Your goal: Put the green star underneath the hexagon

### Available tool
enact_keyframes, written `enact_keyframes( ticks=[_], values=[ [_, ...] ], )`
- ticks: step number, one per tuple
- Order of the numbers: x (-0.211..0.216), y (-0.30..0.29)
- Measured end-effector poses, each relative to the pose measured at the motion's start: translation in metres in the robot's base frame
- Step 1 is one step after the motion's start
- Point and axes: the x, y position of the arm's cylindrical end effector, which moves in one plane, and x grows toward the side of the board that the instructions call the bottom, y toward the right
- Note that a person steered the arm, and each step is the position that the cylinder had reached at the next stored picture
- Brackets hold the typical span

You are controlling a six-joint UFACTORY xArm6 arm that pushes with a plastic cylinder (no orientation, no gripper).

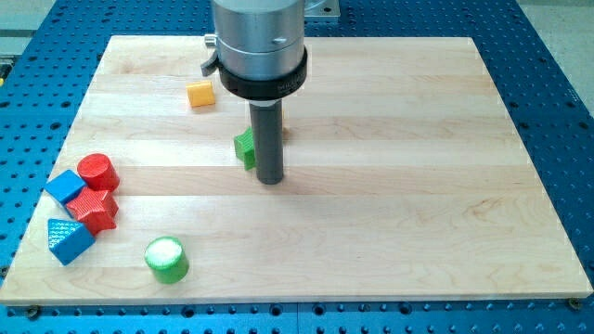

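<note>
The green star [244,148] lies near the board's middle, its right part hidden behind my rod. My tip [270,180] rests on the board just right of the star and slightly below it, touching or nearly touching it. The yellow hexagon is almost wholly hidden behind the rod; only a thin sliver [283,132] seems to show at the rod's right edge, just above and to the right of the star.
A small orange block [200,94] sits at the upper left. At the left edge are a red cylinder [96,172], a blue cube [65,186], a red star [93,211] and a blue triangular block [69,240]. A green cylinder [167,260] stands at lower left.
</note>
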Motion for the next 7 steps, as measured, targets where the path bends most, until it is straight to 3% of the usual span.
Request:
enact_keyframes(
  ticks=[1,3,5,6,7],
  values=[
    [-0.034,-0.047],
    [-0.071,-0.058],
    [-0.053,-0.014],
    [-0.028,-0.069],
    [-0.044,-0.099]
  ],
)
